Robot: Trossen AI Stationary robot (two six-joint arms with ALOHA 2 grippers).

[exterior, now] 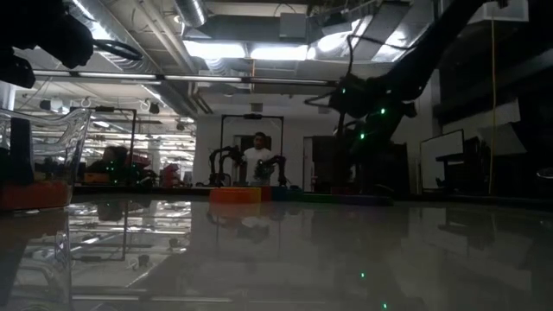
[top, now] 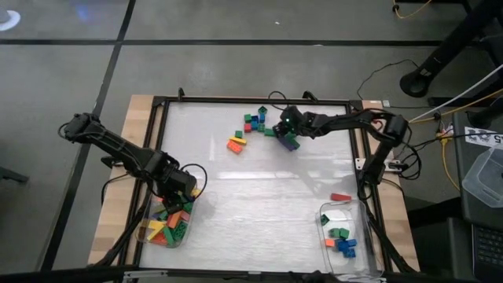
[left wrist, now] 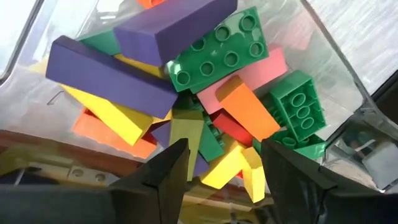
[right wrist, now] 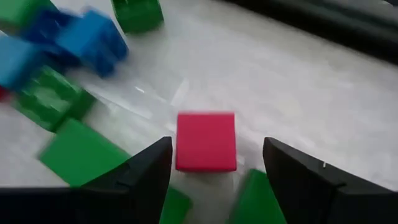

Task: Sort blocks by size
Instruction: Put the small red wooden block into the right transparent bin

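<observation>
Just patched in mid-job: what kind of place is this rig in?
Likely a robotics lab: exposed ceiling ducts with strip lights, other robot arms across the room beside a person, loose cables on the floor.

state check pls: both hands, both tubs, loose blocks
left hand: open, empty, over the left tub
right hand: open, red block between its fingers, ungripped
left tub: holds long blocks
right tub: holds a few short blocks
loose blocks: unsorted on the table

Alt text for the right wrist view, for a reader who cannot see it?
The right gripper, its dark fingers open, frames a small red square plastic block lying on the white table. Green blocks and blue blocks are scattered around it.
</observation>
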